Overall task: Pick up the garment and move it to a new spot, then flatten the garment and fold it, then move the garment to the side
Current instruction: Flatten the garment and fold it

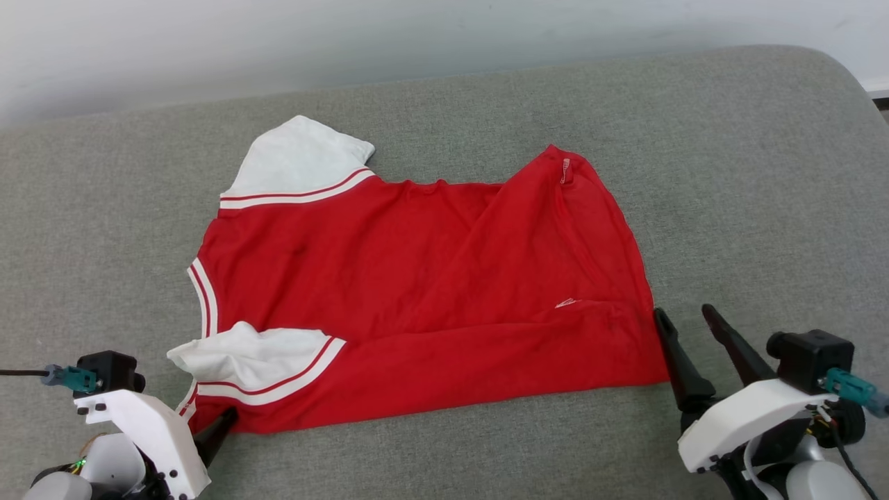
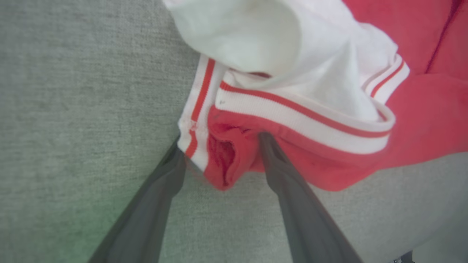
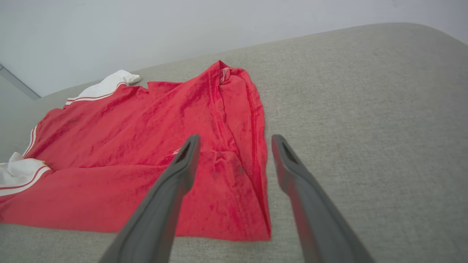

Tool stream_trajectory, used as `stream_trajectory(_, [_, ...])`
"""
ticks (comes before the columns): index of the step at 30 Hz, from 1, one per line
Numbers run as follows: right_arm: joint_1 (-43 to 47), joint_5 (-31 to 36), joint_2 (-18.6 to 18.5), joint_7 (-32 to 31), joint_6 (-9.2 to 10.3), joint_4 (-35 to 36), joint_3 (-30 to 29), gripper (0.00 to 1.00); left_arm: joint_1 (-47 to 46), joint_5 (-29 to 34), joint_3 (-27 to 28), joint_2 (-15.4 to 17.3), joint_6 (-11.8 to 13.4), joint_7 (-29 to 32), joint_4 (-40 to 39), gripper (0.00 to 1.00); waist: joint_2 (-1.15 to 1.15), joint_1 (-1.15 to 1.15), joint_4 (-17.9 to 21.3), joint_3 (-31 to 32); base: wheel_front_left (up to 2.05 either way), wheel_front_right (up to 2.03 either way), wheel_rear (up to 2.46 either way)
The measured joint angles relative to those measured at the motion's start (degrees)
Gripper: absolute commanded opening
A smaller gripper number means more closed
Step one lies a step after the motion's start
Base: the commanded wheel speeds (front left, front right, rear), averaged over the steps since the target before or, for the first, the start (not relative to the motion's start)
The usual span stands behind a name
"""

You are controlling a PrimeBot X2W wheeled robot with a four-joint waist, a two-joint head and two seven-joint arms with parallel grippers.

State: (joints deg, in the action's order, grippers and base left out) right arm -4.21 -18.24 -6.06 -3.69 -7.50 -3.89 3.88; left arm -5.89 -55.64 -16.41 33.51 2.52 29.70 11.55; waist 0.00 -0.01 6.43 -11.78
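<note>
The garment (image 1: 417,292), bright red with white red-striped trim and white panels, lies spread and creased on the grey cushion (image 1: 729,173). Its white panels point left and its hem right. My left gripper (image 1: 217,429) sits at the garment's near left corner. In the left wrist view this gripper (image 2: 223,142) is open, and the bunched red corner (image 2: 223,160) with its striped trim lies between the two fingers. My right gripper (image 1: 687,318) stands open beside the near right hem corner. In the right wrist view the right gripper (image 3: 236,138) straddles the hem edge (image 3: 256,153), with one finger above the red fabric and the other above bare cushion.
The grey cushion's far edge (image 1: 444,83) meets a pale wall (image 1: 347,35). Bare cushion stretches to the right of the garment (image 1: 764,229), behind it, and along the near edge between my two arms (image 1: 451,458).
</note>
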Motion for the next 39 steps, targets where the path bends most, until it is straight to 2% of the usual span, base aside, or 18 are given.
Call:
stream_trajectory(1, [0.0, -0.2, -0.1, -0.5, 0.0, 0.0, -0.5, 1.0, 0.0, 0.0, -0.1, -0.3, -0.2, -0.5, 0.2, 0.0, 0.0, 0.0, -0.1, 0.0, 0.0, 0.0, 0.0])
stream_trajectory(6, [0.1, -2.3, -0.6, -5.4, 0.0, 0.2, -3.8, 1.0, -0.2, 1.0, -0.7, -1.9, -1.0, -3.2, 0.5, 0.0, 0.0, 0.0, -0.8, 0.7, 0.0, 0.0, 0.0])
stream_trajectory(13, [0.0, -4.9, -4.3, -21.9, 0.0, -0.2, -6.3, 1.0, 0.5, 3.1, 0.0, -0.9, 0.4, -5.7, -3.9, 0.0, 0.0, 0.0, -2.3, 1.2, 0.0, 0.0, 0.0])
stream_trajectory(18, [-2.0, -5.3, -5.2, -31.8, 0.0, 0.9, -5.6, 1.0, 0.9, 4.6, 0.3, 0.6, 1.7, -6.2, -9.3, 0.0, 0.0, 0.01, -3.5, 0.5, 0.0, 0.0, 0.0])
stream_trajectory(24, [-5.3, -5.5, -5.0, -35.6, 0.0, -2.2, -3.3, 1.0, 0.7, 5.4, 0.0, 1.0, 2.6, -5.7, -13.9, 0.0, 0.0, 0.01, -5.0, -1.3, 0.0, 0.0, 0.0])
stream_trajectory(32, [-9.7, -6.8, -4.6, -37.3, 0.01, -9.6, -1.1, 1.0, 0.6, 5.5, -0.3, 0.8, 3.0, -5.8, -14.8, 0.0, 0.0, 0.01, -6.4, -3.0, 0.0, 0.0, 0.0])
stream_trajectory(33, [-10.1, -7.3, -4.7, -37.8, 0.01, -10.2, -0.8, 0.82, 0.6, 5.5, -0.3, 0.7, 3.0, -5.8, -14.7, 0.0, 0.0, 0.01, -6.5, -3.0, 0.0, 0.0, 0.0])
stream_trajectory(34, [-10.6, -7.6, -4.9, -38.2, 0.01, -10.7, -0.5, 0.27, 0.6, 5.5, -0.3, 0.7, 3.0, -6.0, -14.7, 0.0, 0.0, 0.0, -6.5, -3.0, 0.0, 0.0, 0.0])
stream_trajectory(35, [-10.9, -7.9, -5.0, -38.7, 0.01, -11.2, -0.3, 0.0, 0.6, 5.5, -0.3, 0.7, 3.0, -6.0, -14.7, 0.0, 0.0, 0.0, -6.5, -3.0, 0.0, 0.0, 0.0])
stream_trajectory(39, [-11.5, -9.0, -5.1, -39.7, 0.01, -11.9, 0.7, 0.0, 0.6, 5.4, -0.4, 0.5, 3.0, -6.2, -14.4, 0.0, 0.0, 0.01, -6.5, -2.4, 0.0, 0.0, 0.0])
